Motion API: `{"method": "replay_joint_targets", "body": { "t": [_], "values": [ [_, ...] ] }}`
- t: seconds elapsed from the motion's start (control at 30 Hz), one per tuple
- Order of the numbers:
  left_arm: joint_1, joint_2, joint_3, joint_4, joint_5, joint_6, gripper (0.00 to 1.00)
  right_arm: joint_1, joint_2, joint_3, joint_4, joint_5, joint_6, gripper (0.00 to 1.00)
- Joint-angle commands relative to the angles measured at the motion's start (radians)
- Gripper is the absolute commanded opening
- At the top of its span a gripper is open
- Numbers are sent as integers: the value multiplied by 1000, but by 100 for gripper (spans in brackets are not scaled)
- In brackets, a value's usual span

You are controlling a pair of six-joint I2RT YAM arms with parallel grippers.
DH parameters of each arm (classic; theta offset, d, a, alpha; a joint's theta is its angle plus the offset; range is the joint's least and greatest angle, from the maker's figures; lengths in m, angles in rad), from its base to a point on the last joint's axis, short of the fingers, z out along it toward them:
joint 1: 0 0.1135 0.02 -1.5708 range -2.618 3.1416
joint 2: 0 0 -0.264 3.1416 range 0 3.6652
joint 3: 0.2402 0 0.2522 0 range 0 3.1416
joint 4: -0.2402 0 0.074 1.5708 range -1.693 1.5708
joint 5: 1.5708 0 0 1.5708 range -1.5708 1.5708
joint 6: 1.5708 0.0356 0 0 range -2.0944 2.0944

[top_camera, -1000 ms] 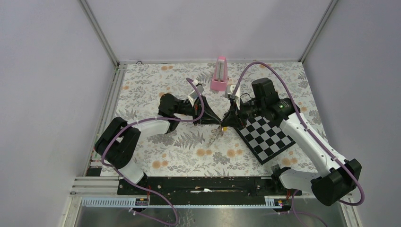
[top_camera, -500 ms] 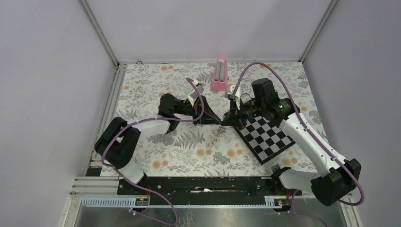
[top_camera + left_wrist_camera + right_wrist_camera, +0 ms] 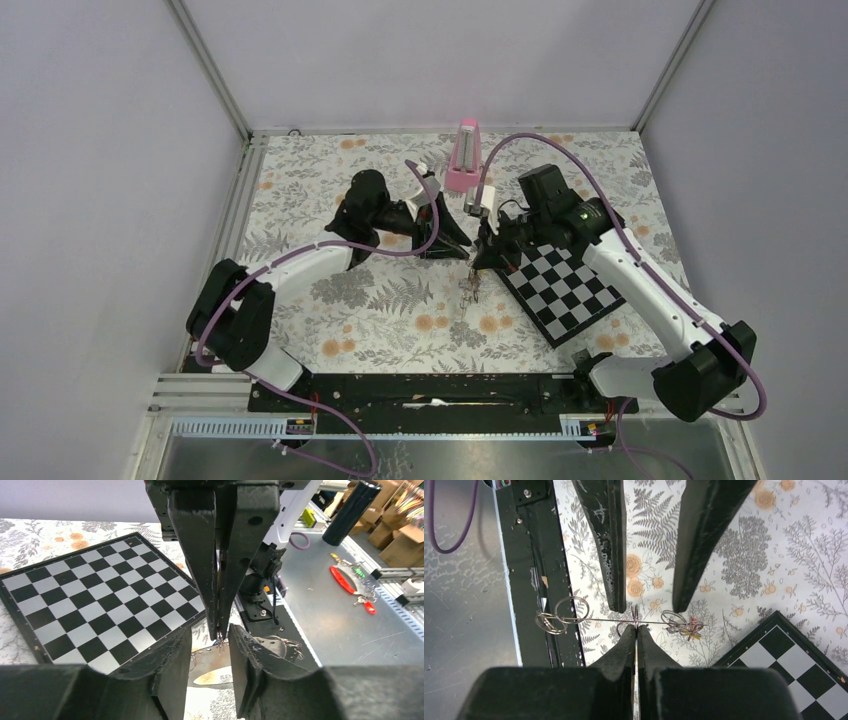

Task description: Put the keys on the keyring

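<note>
A flower-patterned table fills the middle. A black-and-silver checkerboard lies flat on it, turned cornerwise, right of centre. A pink metronome-like block stands upright at the far edge. A black rail runs along the near edge.

- What colour is the board?
- Black and silver squares. The table has grey leaves and orange flowers.
- And the rings?
- Silver. The cable is purple.

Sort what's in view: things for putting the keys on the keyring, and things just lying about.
For the job: keyring, keys, right tool shut on the keyring, left tool open.
Lying about: chessboard, pink block.
</note>
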Motion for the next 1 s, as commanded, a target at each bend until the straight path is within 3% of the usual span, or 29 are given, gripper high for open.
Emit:
{"method": "replay_joint_targets", "body": {
  "t": [0.0,0.4,0.97],
  "values": [
    [3,-37,52,-218,-8,209,40,31,25,85,-81,67,-30,0],
    [-26,-36,33,-232,-12,230,39,47,58,111,-74,81,-13,0],
    [-43,-19,25,-238,-12,235,19,48,45,95,-52,82,-7,0]
  ]
}}
